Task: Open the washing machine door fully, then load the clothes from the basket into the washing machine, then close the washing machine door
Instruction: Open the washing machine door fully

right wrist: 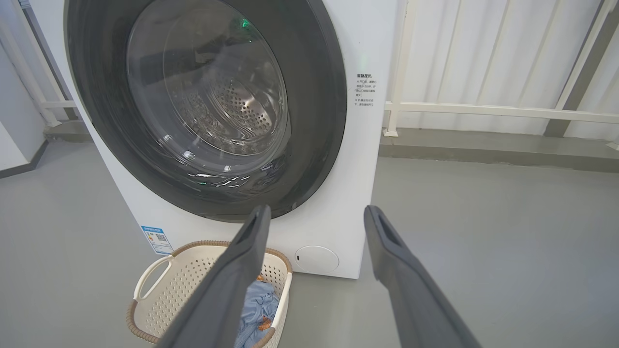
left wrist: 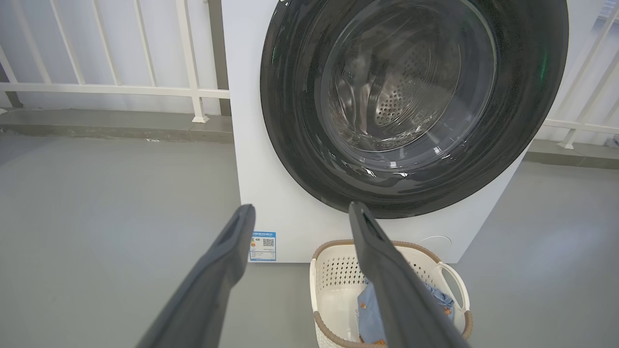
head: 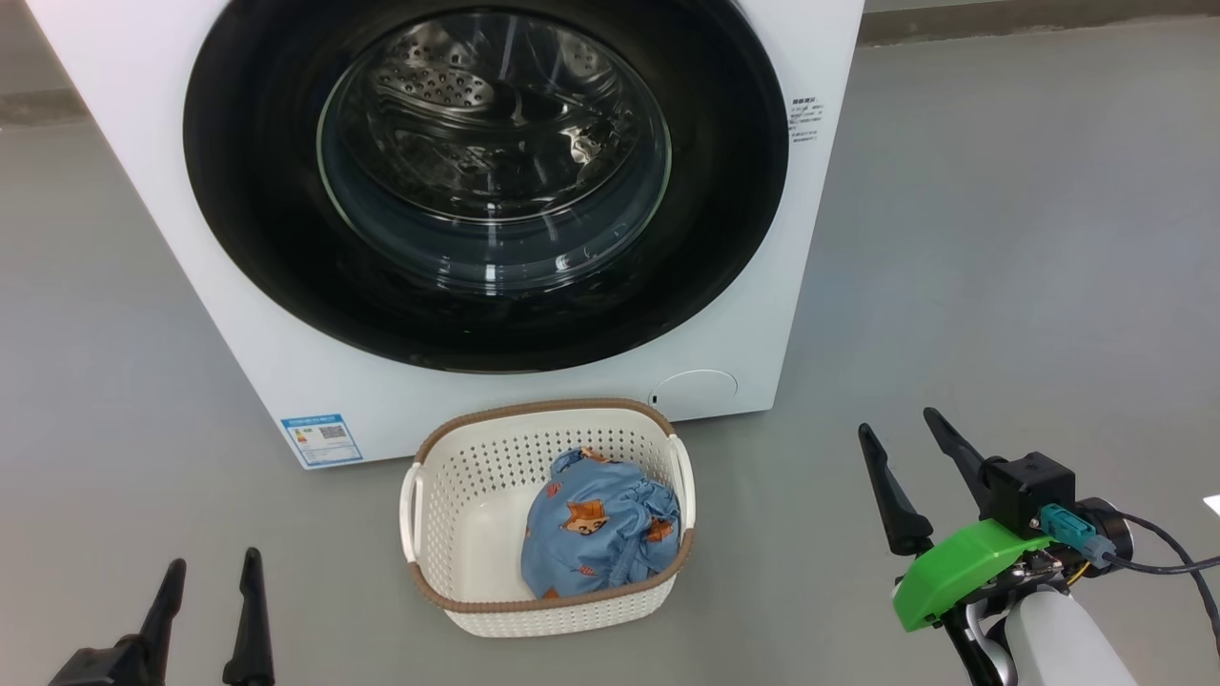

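The large round door (head: 486,171), with a glossy black rim and a clear glass window, is seen shut on the big white front-loading washing machine (head: 238,314). The small cream-white perforated plastic basket (head: 457,495), edged with a brown woven-look rim, is set on the grey floor (head: 1001,238) just in front of the machine. The light blue, fox-printed bundle of clothes (head: 600,529) is lodged in its right half. The left gripper (head: 214,560) and right gripper (head: 897,421) are spread wide and empty, 2 dark fingers each, well apart from the basket.
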You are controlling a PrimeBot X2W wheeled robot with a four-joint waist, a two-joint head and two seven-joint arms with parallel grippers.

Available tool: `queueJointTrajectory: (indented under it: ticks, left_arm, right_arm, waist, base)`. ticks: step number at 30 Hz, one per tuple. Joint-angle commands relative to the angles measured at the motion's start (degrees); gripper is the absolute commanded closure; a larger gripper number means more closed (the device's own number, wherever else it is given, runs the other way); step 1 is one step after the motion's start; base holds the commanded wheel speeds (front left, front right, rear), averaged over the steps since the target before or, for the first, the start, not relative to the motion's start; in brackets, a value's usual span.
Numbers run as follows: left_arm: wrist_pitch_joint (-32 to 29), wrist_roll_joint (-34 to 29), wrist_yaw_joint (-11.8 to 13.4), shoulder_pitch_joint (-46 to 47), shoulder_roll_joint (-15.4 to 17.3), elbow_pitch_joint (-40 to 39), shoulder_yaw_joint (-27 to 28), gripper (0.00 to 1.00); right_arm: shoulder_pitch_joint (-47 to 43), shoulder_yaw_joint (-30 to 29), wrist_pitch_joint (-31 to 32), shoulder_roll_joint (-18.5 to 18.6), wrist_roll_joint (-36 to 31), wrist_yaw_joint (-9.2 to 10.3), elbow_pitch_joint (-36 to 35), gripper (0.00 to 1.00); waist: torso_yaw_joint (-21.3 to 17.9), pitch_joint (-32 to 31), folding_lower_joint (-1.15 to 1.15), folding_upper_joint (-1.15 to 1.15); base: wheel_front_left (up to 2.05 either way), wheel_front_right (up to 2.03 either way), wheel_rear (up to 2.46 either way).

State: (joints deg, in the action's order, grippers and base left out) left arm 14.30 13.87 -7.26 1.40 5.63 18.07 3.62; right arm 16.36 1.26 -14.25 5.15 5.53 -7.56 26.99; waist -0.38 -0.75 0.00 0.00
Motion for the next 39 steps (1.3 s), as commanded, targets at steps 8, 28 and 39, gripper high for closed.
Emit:
queueJointTrajectory:
  ticks: [8, 28, 39]
  left_arm:
    - [0.7, -0.4, -0.1, 1.5, 2.0, -0.3, 1.5, 0.00]
    - [0.7, 0.8, -0.2, 1.8, 1.9, -1.9, 2.3, 0.00]
    - [0.7, -0.4, -0.2, 1.2, 1.8, -4.7, 2.2, 0.00]
  right_arm:
    - [0.8, 0.9, -0.7, 0.0, -0.3, 0.08, -1.6, 0.00]
    - [-0.3, 0.0, -0.7, -0.3, -1.1, 0.08, -1.6, 0.00]
    - [0.1, 0.3, -0.7, -0.3, -0.1, 0.08, -2.3, 0.00]
  waist:
    - [0.3, -0.1, 0.00, 0.00]
    - [1.2, -0.3, 0.00, 0.00]
    - [1.3, 0.7, 0.00, 0.00]
  base:
    - [0.15, 0.15, -0.30]
    - [0.97, 0.97, -1.93]
    - [0.53, 0.53, -1.05]
